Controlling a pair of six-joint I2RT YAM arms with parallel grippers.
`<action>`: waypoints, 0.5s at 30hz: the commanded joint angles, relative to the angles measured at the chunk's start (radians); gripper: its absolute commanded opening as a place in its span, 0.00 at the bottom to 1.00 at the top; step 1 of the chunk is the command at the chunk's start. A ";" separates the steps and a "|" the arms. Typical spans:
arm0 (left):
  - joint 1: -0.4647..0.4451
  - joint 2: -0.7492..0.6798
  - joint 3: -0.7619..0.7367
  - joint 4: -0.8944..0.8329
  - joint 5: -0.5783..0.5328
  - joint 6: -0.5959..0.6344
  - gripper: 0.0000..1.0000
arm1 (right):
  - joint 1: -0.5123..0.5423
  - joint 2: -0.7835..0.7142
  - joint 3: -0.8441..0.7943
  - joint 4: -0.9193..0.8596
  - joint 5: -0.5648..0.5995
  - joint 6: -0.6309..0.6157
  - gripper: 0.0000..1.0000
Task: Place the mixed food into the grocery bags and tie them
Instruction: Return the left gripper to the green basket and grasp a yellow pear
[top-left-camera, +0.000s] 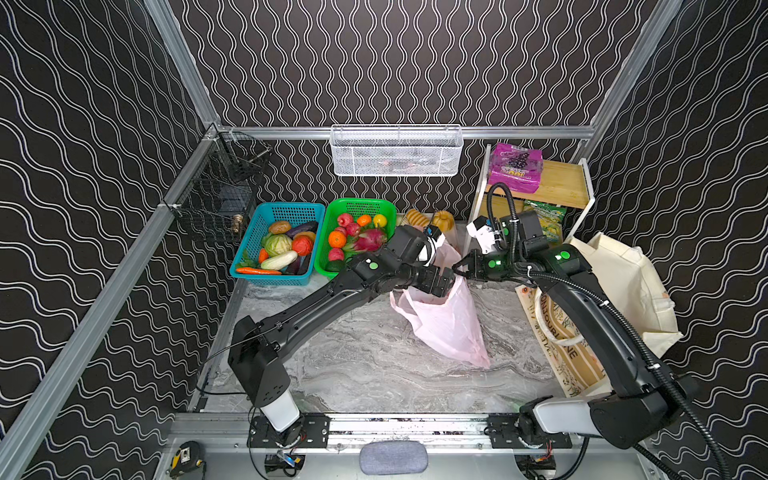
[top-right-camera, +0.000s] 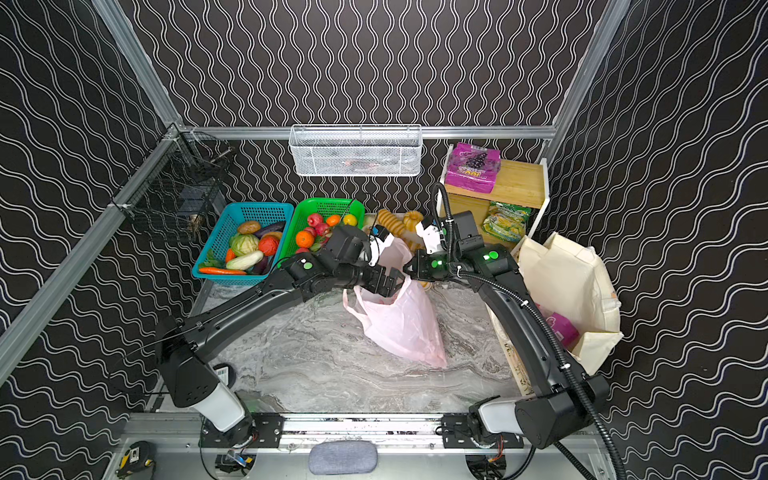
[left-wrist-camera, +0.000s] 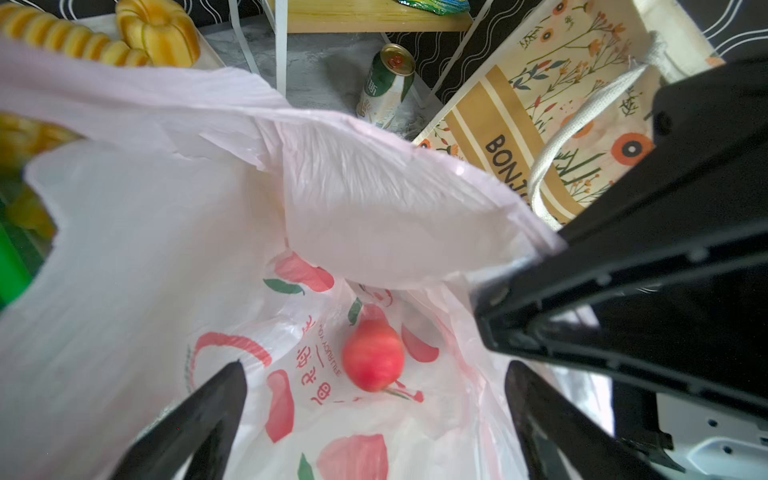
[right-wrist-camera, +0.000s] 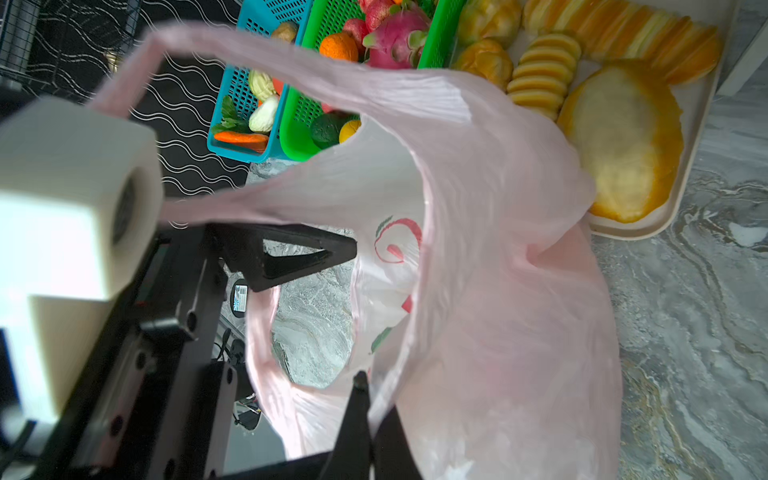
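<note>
In both top views my left tool (top-left-camera: 442, 284) (top-right-camera: 390, 282) hangs at the mouth of the pink bag (top-left-camera: 444, 328) (top-right-camera: 399, 324), which sags on the table (top-left-camera: 353, 365). My right tool (top-left-camera: 463, 268) (top-right-camera: 409, 270) meets the bag's rim, its jaws too small to read there.

From the left wrist, my left tool (left-wrist-camera: 376, 366) stands wide apart and empty, with a blurred small red fruit (left-wrist-camera: 373, 353) inside the bag beyond it.

From the right wrist, my right tool (right-wrist-camera: 370, 415) is pinched tight on the bag's rim; the bag runs out of frame.

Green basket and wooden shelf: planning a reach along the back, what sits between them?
A beige tray of golden bread loaves, clearest in the right wrist view; both top views show loaves there too.
</note>
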 joint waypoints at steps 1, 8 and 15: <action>0.008 -0.033 -0.018 0.050 0.032 -0.028 0.99 | -0.004 -0.008 -0.008 0.029 -0.006 0.001 0.00; 0.017 -0.258 -0.104 0.168 0.012 0.023 0.99 | -0.031 0.002 -0.004 0.052 -0.016 0.019 0.00; 0.219 -0.403 -0.162 0.058 -0.121 0.007 0.94 | -0.035 0.015 0.001 0.057 -0.021 0.016 0.00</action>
